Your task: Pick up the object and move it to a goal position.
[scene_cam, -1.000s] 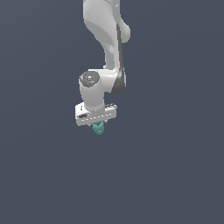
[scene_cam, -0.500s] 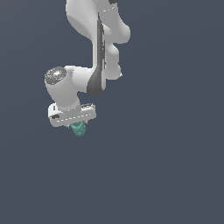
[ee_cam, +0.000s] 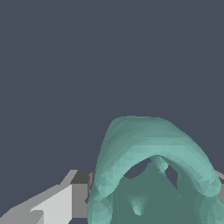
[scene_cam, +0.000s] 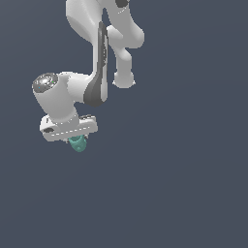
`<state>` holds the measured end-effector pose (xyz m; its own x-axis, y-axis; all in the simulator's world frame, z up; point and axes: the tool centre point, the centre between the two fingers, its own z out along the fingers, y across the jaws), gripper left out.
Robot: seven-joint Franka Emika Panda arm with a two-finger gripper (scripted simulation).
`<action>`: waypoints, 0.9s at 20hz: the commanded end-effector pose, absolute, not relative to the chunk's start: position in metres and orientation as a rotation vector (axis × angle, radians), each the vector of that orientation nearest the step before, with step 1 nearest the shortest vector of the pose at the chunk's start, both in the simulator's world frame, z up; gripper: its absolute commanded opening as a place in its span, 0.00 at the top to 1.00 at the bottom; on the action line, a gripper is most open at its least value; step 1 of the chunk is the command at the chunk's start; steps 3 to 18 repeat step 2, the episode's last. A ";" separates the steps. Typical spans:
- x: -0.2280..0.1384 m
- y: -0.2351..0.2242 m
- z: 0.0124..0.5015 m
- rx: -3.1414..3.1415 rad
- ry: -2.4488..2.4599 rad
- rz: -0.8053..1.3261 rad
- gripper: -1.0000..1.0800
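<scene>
The object (scene_cam: 77,143) is a small teal-green lumpy piece hanging just under the white gripper (scene_cam: 73,140) in the exterior view, left of centre. The gripper is shut on it, and the fingers are mostly hidden behind the hand's bar. In the wrist view the object (ee_cam: 153,175) fills the near part of the picture, with an arched loop over a hollow. One grey finger (ee_cam: 74,192) presses against its side and the other finger (ee_cam: 220,186) only shows as a sliver at the frame's edge.
The white arm (scene_cam: 101,58) rises from the hand toward the top of the exterior view. A plain dark blue-grey backdrop surrounds everything, and no goal marker or surface edge shows.
The arm has carried the object toward the exterior view's left, and the wrist has swung over that way. The grip on the object stays the same.
</scene>
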<state>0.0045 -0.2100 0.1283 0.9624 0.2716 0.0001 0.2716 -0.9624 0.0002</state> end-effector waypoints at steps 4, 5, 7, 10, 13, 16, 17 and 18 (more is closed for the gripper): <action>0.006 -0.210 0.129 3.112 0.433 0.000 1.00; 0.006 -0.210 0.129 3.112 0.433 0.000 1.00; 0.006 -0.210 0.129 3.112 0.433 0.000 1.00; 0.006 -0.210 0.129 3.112 0.433 0.000 1.00; 0.006 -0.210 0.129 3.112 0.433 0.000 1.00; 0.006 -0.210 0.129 3.112 0.433 0.000 1.00; 0.006 -0.210 0.129 3.112 0.433 0.000 1.00; 0.006 -0.210 0.129 3.112 0.433 0.000 1.00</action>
